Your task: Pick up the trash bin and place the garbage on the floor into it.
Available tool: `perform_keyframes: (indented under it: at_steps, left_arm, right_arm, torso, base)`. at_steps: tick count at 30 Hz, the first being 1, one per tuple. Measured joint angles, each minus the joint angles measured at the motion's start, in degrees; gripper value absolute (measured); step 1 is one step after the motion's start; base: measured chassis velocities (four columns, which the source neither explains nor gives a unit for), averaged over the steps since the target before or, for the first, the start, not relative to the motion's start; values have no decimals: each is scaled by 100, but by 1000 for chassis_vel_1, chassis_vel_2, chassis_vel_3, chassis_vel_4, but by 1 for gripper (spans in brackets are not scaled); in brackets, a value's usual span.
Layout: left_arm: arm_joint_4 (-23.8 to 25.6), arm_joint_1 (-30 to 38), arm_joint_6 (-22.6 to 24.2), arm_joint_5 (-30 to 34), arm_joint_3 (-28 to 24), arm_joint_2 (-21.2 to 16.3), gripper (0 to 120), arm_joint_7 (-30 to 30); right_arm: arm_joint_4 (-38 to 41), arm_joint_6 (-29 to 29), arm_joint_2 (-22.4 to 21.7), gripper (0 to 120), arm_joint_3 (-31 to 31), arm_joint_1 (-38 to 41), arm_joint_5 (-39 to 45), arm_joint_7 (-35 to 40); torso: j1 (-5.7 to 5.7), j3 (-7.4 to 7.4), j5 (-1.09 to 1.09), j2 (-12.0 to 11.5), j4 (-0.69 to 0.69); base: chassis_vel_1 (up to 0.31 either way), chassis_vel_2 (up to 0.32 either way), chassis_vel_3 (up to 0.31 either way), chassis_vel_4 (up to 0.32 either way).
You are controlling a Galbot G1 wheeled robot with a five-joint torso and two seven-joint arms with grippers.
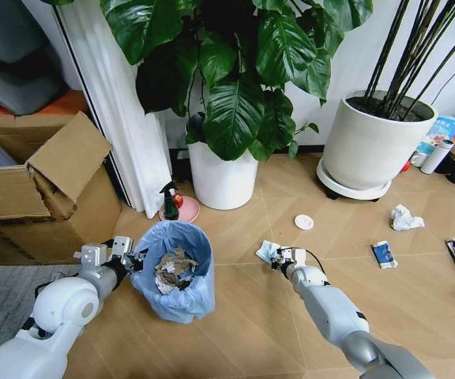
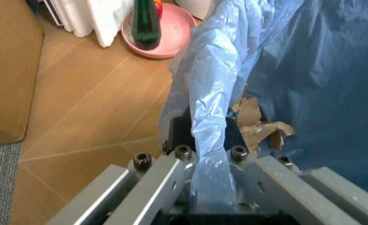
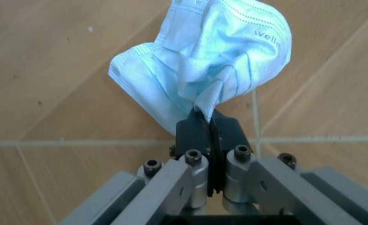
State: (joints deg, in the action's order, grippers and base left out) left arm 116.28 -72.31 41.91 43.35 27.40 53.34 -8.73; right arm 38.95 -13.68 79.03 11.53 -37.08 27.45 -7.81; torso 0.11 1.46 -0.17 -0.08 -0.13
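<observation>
r tool pinches crumpled pale-blue mask; l tool grips crinkly bin liner.

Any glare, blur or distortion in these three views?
Head view: wide-angle bending at the edges, even soft light, faint shadow under the trash bin. Left wrist view: left gripper, shut on the bin's bag rim, is sharp; the green bottle behind looks soft. Right wrist view: right gripper, shut on a pale blue face mask, is sharp; no glare.

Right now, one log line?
left end effector: shut on bin rim | right end effector: shut on face mask | floor: litter remains
</observation>
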Motion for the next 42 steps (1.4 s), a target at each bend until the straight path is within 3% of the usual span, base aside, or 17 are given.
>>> perform_keyframes:
  at_steps: [4, 13, 17, 23, 32, 36, 42]
  left_arm:
    - [5, 0, 0, 0, 16, -9, 0, 6]
    - [-52, 27, -17, -90, -8, 43, 0, 101]
    - [-83, 14, -26, -135, -7, 58, 0, 142]
    - [-102, 4, -35, -176, -13, 73, 0, 173]
    - [-166, 70, -3, -133, -12, -56, 0, 173]
    - [-206, 85, 13, -126, 4, -42, 0, 153]
    - [-231, 114, 17, -121, -8, 12, 0, 128]
  right_arm:
    - [338, -45, -80, 0, 17, -54, 108, 46]
    - [2094, -383, -489, 0, -335, -241, 586, 133]
    - [3237, -468, -789, 0, -631, -340, 766, 143]
    - [4069, -484, -928, 0, -1011, -276, 904, 218]
    - [5706, -884, -1485, 0, -1869, 85, 1918, 462]
    - [6667, -1209, -1978, 0, -2287, 182, 2615, 589]
    - [7219, -1437, -2288, 0, -2563, 183, 3037, 678]
  torso:
    - [0, 0, 0, 0, 1]
    - [0, -1, -1, 0, 1]
    - [0, -1, -2, 0, 0]
    - [0, 0, -1, 0, 1]
    - [0, 0, 0, 0, 1]
    - [0, -1, -1, 0, 0]
    - [0, -1, 0, 0, -1]
  base:
    - [0, 0, 0, 0]
    - [0, 0, 0, 0]
    - [0, 0, 0, 0]
    - [0, 0, 0, 0]
    - [0, 0, 0, 0]
    - [0, 0, 0, 0]
    - [0, 0, 0, 0]
